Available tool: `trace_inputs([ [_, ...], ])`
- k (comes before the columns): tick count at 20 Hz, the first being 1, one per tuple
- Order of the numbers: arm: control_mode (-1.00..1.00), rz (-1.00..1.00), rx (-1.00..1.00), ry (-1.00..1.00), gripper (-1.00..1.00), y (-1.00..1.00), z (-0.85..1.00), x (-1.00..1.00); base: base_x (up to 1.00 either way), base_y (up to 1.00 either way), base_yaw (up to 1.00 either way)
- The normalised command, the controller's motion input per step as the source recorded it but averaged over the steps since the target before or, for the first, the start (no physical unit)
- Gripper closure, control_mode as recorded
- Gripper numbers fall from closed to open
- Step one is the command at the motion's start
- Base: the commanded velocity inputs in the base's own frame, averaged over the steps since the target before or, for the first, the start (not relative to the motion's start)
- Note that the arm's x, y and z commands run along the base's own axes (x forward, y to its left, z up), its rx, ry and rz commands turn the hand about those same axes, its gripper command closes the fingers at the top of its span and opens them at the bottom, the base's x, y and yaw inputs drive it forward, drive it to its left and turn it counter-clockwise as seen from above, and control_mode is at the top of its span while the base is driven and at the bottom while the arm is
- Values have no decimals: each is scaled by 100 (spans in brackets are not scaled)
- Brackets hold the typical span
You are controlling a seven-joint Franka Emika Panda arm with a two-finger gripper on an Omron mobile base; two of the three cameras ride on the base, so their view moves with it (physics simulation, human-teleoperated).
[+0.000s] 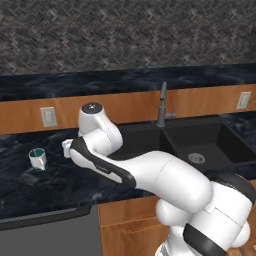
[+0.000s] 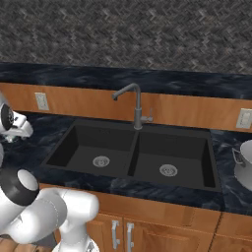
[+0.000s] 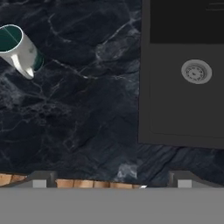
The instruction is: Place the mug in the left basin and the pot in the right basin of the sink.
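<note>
One mug, one pot, two basins in one sink.

Hand open, pointed downward

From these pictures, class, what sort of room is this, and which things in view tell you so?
A kitchen, most likely. A black double sink with a tall grey faucet is set into a dark marble counter, with wooden cabinet doors beneath and a mug standing on top.
</note>
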Motion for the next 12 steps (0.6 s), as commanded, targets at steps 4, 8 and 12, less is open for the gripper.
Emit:
trace_inputs([
  [4, -100, 11, 4, 0, -100, 34, -16, 9, 0, 0, 0],
  [8, -100, 12, 3, 0, -100, 31, -14, 13, 0, 0, 0],
  [12, -100, 7, 0, 0, -100, 40, -16, 10, 0, 0, 0],
])
